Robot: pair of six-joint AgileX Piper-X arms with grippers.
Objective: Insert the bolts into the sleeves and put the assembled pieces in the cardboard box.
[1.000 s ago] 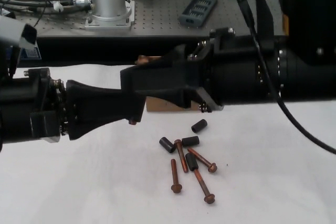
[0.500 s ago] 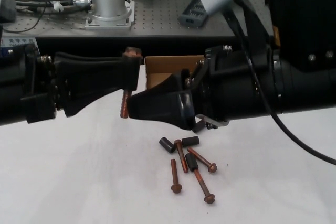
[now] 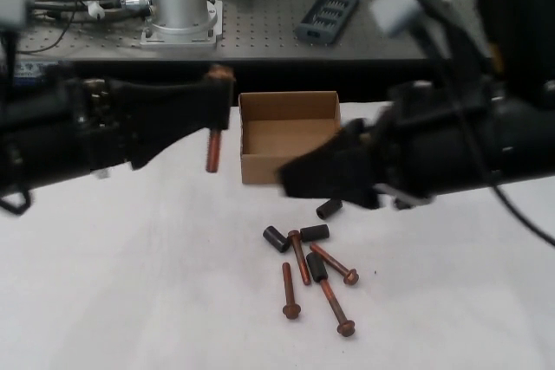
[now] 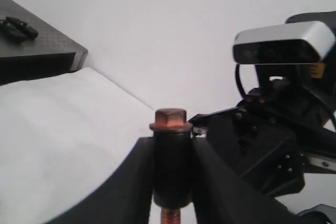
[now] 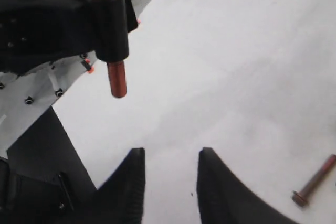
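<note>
My left gripper (image 3: 217, 103) is shut on a black sleeve (image 4: 171, 167) with a copper bolt (image 3: 212, 152) through it, held upright above the cloth just left of the cardboard box (image 3: 260, 169). The bolt's head (image 4: 170, 119) sticks out above the fingers. The same sleeved bolt (image 5: 111, 27) hangs ahead of my right gripper (image 5: 169, 182), which is open with nothing in it. In the high view the right gripper (image 3: 299, 178) hovers at the box's front right corner. Loose sleeves (image 3: 329, 208) and bolts (image 3: 290, 290) lie on the white cloth below.
Several loose bolts and sleeves are clustered in front of the box, one bolt (image 5: 315, 181) near my right gripper. A metal post (image 3: 179, 2) and a dark grey rack (image 3: 327, 11) stand on the perforated bench behind. White cloth (image 3: 130, 301) spreads to the left.
My left gripper stayed up in the air with the sleeved bolt in it. The right arm drew back to the right, uncovering the cardboard box.
</note>
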